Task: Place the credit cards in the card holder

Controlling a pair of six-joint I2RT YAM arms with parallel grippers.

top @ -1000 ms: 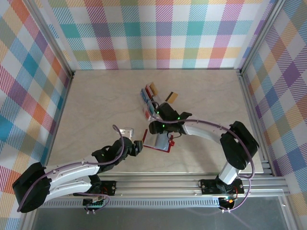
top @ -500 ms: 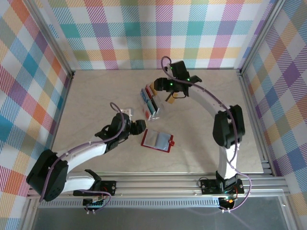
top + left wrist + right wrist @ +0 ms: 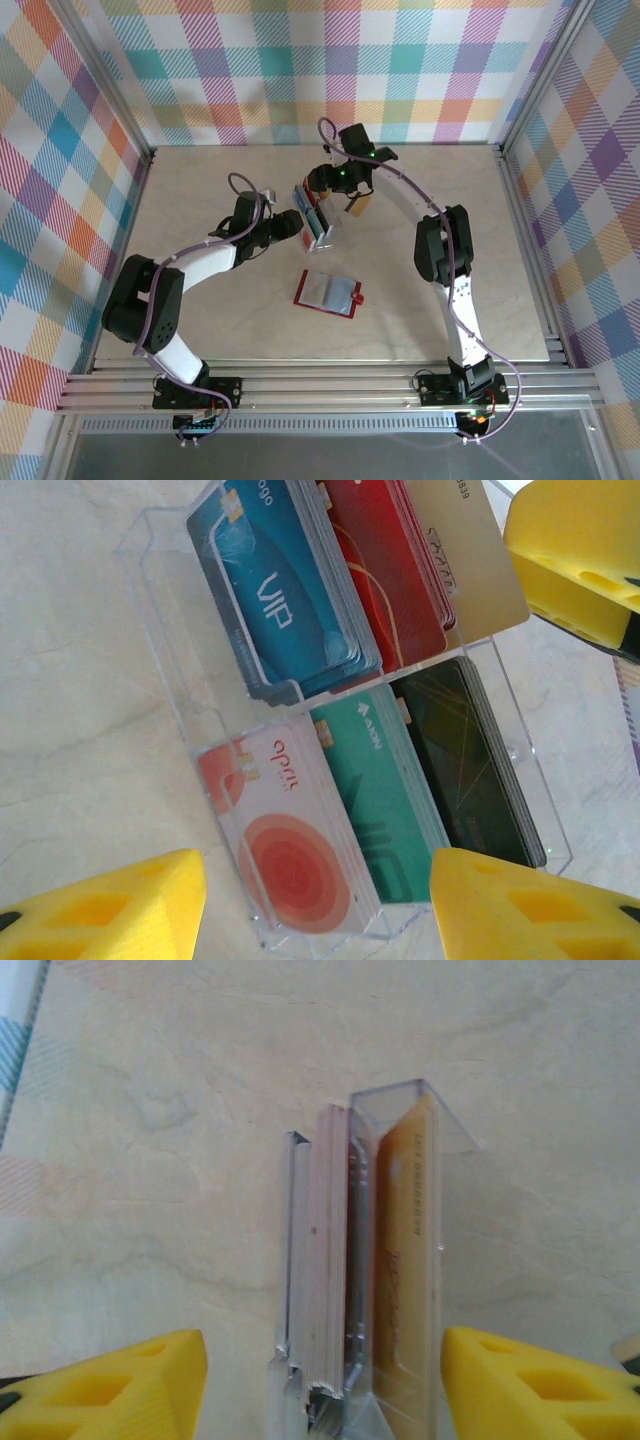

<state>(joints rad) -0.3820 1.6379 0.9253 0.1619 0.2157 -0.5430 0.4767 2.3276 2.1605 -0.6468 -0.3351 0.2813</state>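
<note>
Between the left gripper's (image 3: 315, 885) spread fingers stands the clear rack (image 3: 170, 695) of credit cards (image 3: 290, 600) (blue, red and gold behind; white-red, teal and dark in front), none gripped. The right gripper (image 3: 320, 1365), likewise apart and empty, straddles the rack's far end, with a loose gold card (image 3: 357, 204) just beside it. Half a second ago the left gripper hung by the card holder (image 3: 328, 292), which lies open, now well to the near side of both.

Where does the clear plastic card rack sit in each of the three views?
Top external: the rack sits just above centre, angled, beyond the red card holder.
Left wrist: the rack spans the middle of the frame, card faces showing.
Right wrist: the rack is edge-on, bottom centre.
Shared landmark: the beige tabletop under it; the gold card in its end slot links both wrist views.
</note>
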